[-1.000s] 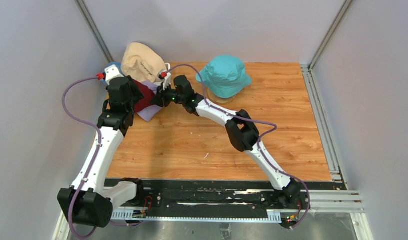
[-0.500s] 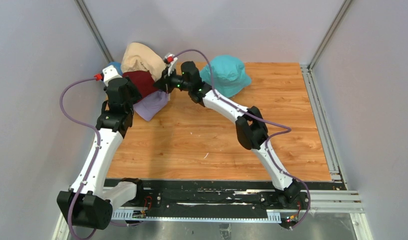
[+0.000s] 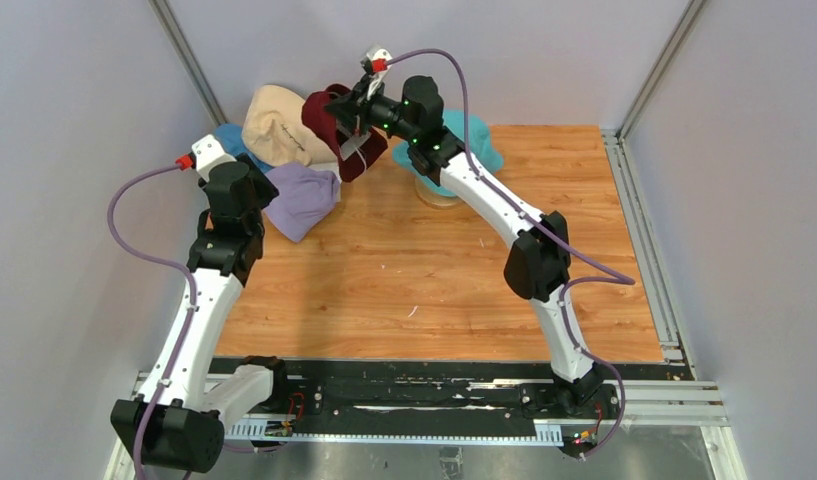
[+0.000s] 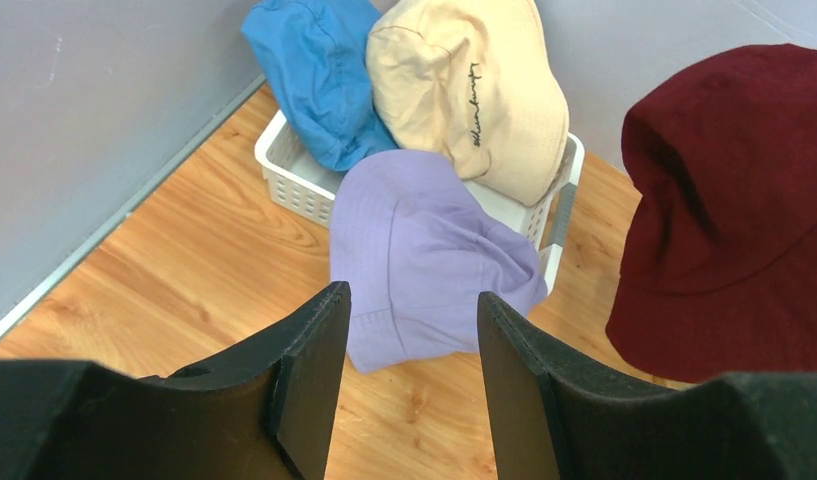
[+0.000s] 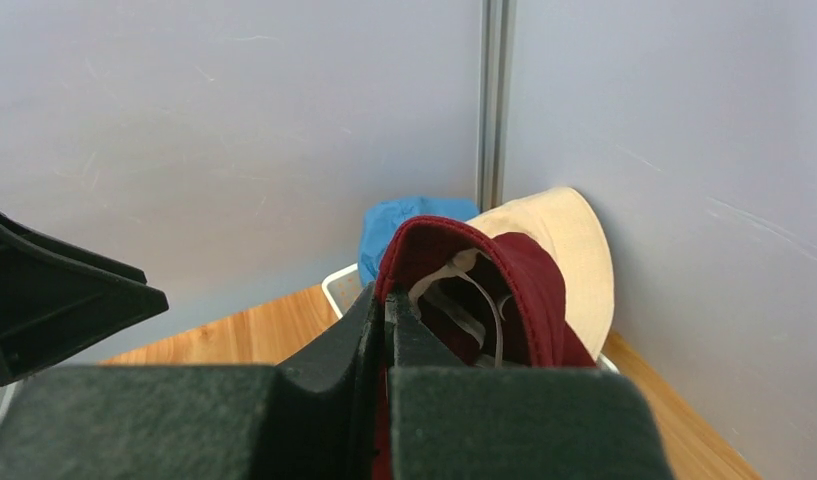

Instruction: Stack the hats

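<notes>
My right gripper is pinching the red hat tight, upper middle of the top view. The teal hat is sitting just right of it, maybe on a stand. My left gripper is hanging half open, empty.

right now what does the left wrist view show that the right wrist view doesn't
Only the left wrist view: the lavender hat hanging over the rim of the white basket, and the open, empty left tool. Only the right wrist view: the right tool shut on the brim of the dark red hat, and that hat's inside with its white label. Both: the dark red hat, blue hat, beige hat and basket.
</notes>
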`<state>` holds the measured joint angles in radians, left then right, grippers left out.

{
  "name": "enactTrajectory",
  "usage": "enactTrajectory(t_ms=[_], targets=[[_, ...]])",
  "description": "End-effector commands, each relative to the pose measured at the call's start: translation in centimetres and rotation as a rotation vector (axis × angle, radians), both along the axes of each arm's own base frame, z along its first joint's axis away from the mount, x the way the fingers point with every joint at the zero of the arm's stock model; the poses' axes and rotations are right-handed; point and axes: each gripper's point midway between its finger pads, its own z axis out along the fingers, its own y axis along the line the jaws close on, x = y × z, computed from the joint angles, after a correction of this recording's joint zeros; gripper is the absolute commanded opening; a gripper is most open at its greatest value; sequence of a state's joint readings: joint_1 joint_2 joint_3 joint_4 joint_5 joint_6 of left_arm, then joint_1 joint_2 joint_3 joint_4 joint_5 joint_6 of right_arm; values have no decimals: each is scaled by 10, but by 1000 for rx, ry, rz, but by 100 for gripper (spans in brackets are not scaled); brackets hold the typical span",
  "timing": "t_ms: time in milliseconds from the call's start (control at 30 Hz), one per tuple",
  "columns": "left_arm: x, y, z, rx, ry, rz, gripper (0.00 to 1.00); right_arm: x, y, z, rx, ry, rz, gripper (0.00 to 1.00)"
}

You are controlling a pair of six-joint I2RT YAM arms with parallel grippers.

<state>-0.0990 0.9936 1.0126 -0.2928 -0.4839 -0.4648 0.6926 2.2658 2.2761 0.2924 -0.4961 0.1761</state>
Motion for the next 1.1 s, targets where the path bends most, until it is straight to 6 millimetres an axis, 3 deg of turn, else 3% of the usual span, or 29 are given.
enactTrajectory(t_ms=[0, 167, 600, 833, 1067], targets=[[7, 1, 1, -36, -44, 16, 54, -3, -29, 50, 42, -99, -50, 1], [25, -19, -2, -73, -59, -86, 54, 8, -53, 67, 61, -114, -97, 1], [96, -104, 22, -248, -233, -478, 55, 67, -99, 91, 156, -175, -214, 1], [100, -126, 19, -242, -226, -534, 55, 114, -141, 86, 198, -193, -334, 1], [100, -127, 8, -244, -203, -530, 55, 137, -171, 76, 216, -193, -358, 1]])
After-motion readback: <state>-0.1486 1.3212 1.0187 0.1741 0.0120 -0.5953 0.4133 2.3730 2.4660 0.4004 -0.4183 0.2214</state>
